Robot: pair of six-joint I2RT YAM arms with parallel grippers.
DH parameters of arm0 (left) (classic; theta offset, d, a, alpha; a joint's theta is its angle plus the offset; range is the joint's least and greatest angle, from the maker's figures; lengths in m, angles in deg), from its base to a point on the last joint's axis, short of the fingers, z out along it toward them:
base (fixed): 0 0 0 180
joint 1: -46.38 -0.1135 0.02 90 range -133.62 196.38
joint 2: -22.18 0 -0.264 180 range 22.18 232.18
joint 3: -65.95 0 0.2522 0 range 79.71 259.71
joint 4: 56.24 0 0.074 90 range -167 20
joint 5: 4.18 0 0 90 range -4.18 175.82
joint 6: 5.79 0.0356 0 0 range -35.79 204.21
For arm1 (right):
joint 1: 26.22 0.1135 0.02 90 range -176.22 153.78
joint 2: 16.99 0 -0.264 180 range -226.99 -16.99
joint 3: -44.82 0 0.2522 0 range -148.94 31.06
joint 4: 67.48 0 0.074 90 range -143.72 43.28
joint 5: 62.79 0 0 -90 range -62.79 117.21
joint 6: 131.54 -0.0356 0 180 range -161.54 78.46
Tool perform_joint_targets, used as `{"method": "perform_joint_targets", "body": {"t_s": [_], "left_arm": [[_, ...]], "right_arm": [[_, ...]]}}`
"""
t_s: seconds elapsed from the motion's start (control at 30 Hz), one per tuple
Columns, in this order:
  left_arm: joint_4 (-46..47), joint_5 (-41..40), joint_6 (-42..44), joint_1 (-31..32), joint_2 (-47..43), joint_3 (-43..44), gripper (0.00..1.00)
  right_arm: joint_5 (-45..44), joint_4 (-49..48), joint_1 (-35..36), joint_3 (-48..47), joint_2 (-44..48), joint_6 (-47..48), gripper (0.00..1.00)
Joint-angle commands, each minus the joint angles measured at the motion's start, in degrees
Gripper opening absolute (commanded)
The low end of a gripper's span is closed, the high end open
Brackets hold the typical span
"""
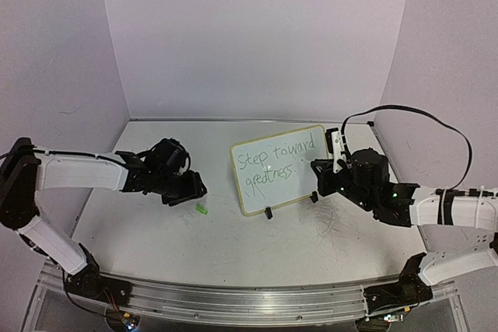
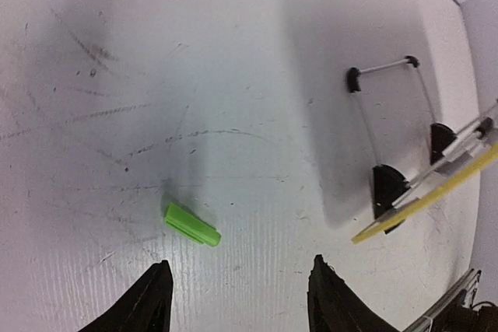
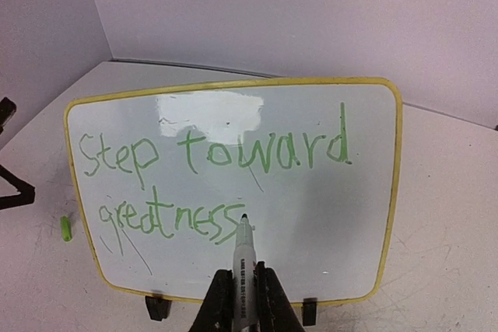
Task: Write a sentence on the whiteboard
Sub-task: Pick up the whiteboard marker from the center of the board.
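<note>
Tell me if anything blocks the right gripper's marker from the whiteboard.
Nothing visible does. The right gripper holds the marker with its tip at the whiteboard, just past the end of the sentence.

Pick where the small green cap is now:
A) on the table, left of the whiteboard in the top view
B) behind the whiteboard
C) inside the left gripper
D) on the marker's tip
A: the green cap lies loose on the table, ahead of the open left gripper, while the marker in the right gripper is bare-tipped.
</note>
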Motion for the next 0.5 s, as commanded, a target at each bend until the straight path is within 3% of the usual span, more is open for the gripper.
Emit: {"method": "perform_joint_targets", "body": {"t_s": [0.0,0.2,0.47], "left_arm": [[-20.48,0.4,-12.42,0.59,8.39,9.3,0.61],[-22.02,-2.26,-18.34,0.8,14.54,14.62,0.61],[-22.5,-0.84,-25.37,0.08,22.7,19.72,0.53]], "right_arm": [[4.23,-7.46,-0.21,1.03,0.28,0.57,0.0],[5.53,-10.54,-0.19,4.16,2.46,-1.44,0.0],[5.14,-12.66,-0.21,6.98,4.25,-1.75,0.0]]}}
